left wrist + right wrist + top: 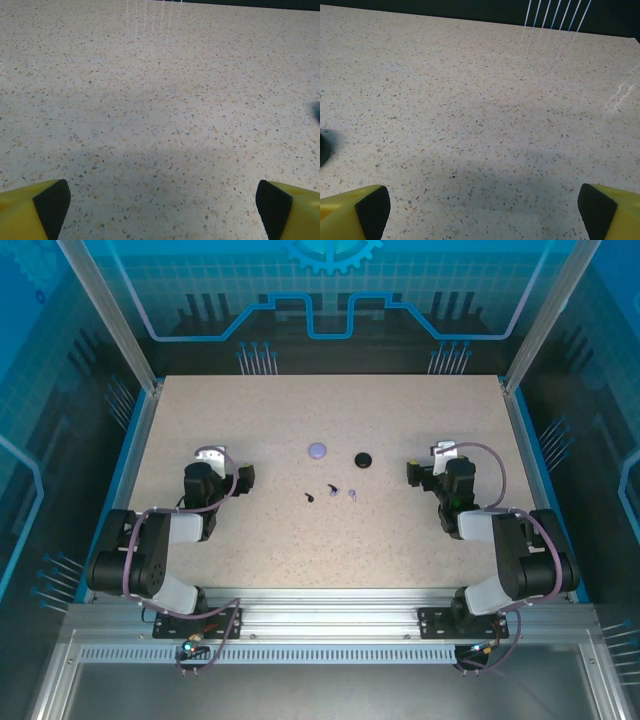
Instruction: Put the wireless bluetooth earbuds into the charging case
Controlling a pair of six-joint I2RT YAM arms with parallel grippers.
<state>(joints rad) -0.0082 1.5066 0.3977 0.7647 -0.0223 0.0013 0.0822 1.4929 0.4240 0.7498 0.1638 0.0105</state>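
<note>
Near the middle of the table lie the earbuds: one black earbud [309, 498], a second black earbud [332, 489], and a pale lavender earbud [351, 494] just to their right. Behind them sit a round lavender case [318, 449] and a round black case [364, 459], both lids down. My left gripper [243, 477] hovers over the table left of the earbuds, open [162, 200], with bare tabletop between its fingers. My right gripper [412, 472] hovers to their right, open [482, 207] and holding nothing. A dark rim of the black case [322, 146] shows at the left edge of the right wrist view.
The speckled tabletop [330, 550] is fenced by metal frame posts and blue side rails [135, 430]. A blurred bluish spot [317, 111] sits at the right edge of the left wrist view. Both arm bases stand on the near rail.
</note>
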